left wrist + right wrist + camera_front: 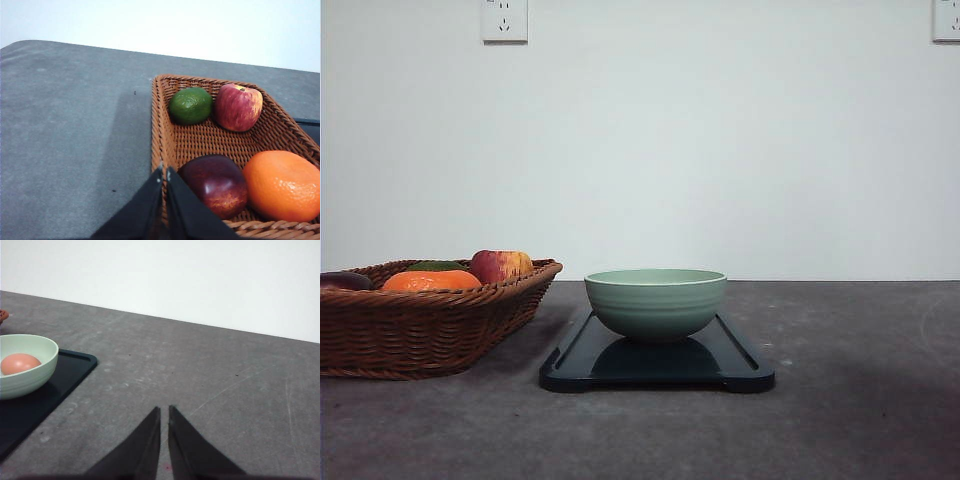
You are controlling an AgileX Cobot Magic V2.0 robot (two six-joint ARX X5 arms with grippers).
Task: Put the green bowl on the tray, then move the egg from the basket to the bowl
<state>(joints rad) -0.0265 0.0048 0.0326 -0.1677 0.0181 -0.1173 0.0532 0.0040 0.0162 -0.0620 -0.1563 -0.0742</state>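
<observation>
Both steps look done: egg (20,363) sits in green bowl (655,302) on tray (740,362), left tool (164,176) and right tool (164,412) closed, empty, well apart from it.

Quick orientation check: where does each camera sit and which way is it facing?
Front: low, facing the wall; basket, green bowl on tray.
Left wrist: above basket; closed left gripper over its rim.
Right wrist: beside tray; closed right gripper over bare table; egg in bowl.
Shared: bowl and tray, front and right wrist.
</observation>
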